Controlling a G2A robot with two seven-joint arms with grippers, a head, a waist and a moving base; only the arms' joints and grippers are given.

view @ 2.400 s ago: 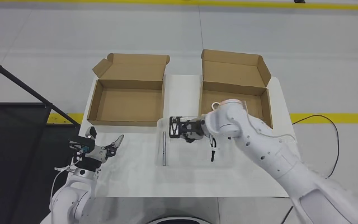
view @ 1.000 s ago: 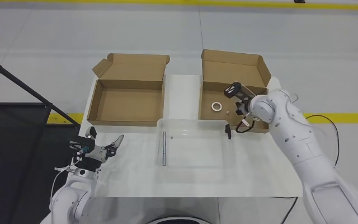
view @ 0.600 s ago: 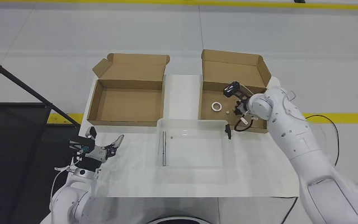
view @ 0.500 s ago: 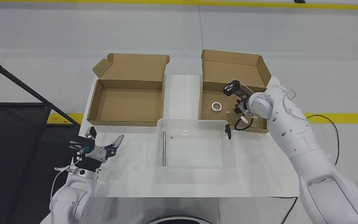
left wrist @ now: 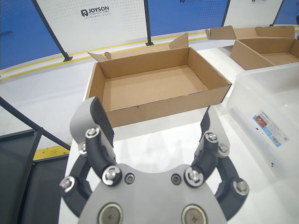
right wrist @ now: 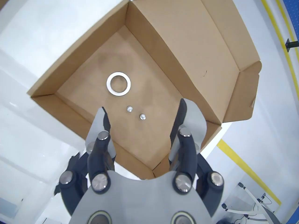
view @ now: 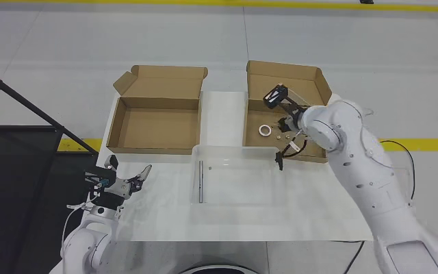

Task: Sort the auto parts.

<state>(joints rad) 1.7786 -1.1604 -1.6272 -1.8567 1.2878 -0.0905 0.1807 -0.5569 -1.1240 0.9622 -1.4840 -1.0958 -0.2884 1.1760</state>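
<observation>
My right gripper (view: 276,96) (right wrist: 142,114) hangs open and empty above the right cardboard box (view: 318,144) (right wrist: 177,47). On that box's floor lie a white ring (view: 263,129) (right wrist: 118,83) and two small silver bolts (right wrist: 129,109) (right wrist: 142,117), close together beside the ring. My left gripper (view: 123,179) (left wrist: 151,110) is open and empty, low over the table's front left corner. It faces the left cardboard box (view: 156,147) (left wrist: 163,103), which has nothing in it.
A clear plastic bin (view: 239,147) (left wrist: 257,75) stands in the middle of the white table, in front of both boxes. A thin dark rod (view: 200,179) lies along its left side. Both box lids lie folded back at the far side.
The right arm left the clear bin and swung over the right box. In the last half second its gripper shifted toward the box's back wall. The left arm stayed still.
</observation>
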